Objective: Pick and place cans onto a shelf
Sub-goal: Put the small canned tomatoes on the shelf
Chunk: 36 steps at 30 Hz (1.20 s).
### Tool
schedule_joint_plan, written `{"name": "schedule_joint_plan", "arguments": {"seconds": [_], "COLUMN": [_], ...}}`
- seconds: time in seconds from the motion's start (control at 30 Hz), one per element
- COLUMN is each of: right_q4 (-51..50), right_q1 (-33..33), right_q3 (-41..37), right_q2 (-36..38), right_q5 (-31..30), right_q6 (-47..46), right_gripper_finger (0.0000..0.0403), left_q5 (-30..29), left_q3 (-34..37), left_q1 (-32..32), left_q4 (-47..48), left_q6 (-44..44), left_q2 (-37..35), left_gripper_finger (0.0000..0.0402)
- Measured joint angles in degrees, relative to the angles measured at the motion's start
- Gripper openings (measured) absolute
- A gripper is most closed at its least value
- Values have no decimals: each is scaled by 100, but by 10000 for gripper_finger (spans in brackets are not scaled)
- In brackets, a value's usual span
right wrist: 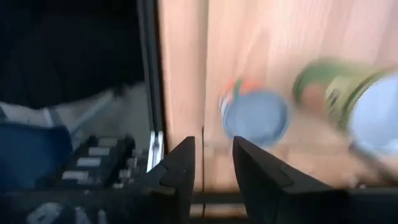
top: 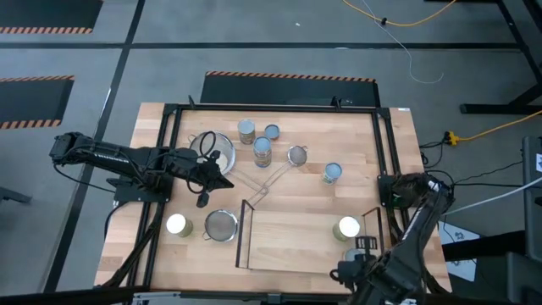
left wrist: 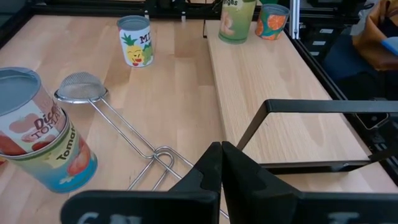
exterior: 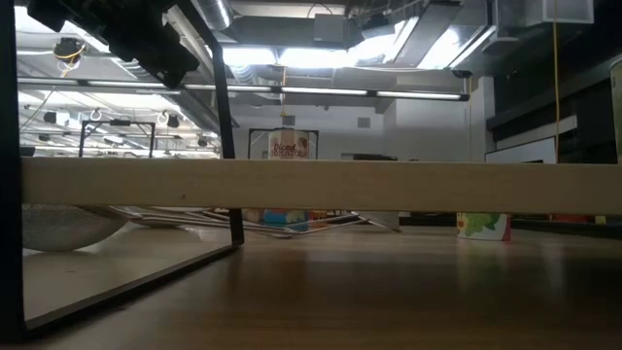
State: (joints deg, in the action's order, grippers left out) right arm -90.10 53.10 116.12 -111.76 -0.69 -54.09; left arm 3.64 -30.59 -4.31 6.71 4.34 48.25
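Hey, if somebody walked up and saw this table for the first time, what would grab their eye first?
Probably the cluster of cans at the table's far middle, next to a large steel strainer. Then the light-wood shelf at the near edge, with a green-labelled can and an orange-labelled can on its right end. The left gripper, shut, hovers beside the large strainer.

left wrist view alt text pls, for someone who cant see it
The left gripper, fingers shut and empty, hangs over a wooden table beside the light-wood shelf. A tomato can stands close by, next to a wire strainer; a pineapple can stands farther off. A green can and an orange-labelled can stand at the shelf's far end.
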Motion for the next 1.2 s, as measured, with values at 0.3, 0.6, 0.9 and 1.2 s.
{"name": "schedule_joint_plan", "arguments": {"seconds": [0.3, 0.6, 0.9, 1.2], "right_q4": [20, 16, 1648, 4111], "right_q1": [-172, -1025, -2081, -3135], "right_q3": [1019, 552, -2233, -4896], "right_q2": [28, 547, 2447, 4498], "right_q5": [-2917, -3804, -3131, -1884], "right_q6": [1853, 3873, 4540, 5169], "right_gripper_finger": [113, 113, 113, 113], "left_q5": [0, -1, -127, -307], "left_q3": [-2, -2, -4, -9], "left_q1": [1, 0, 1, 2], "left_q4": [-308, -1244, -2002, -3078], "left_q6": [-2, -608, -654, -658], "left_q2": [2, 2, 2, 412], "left_gripper_finger": [0, 1, 63, 96]}}
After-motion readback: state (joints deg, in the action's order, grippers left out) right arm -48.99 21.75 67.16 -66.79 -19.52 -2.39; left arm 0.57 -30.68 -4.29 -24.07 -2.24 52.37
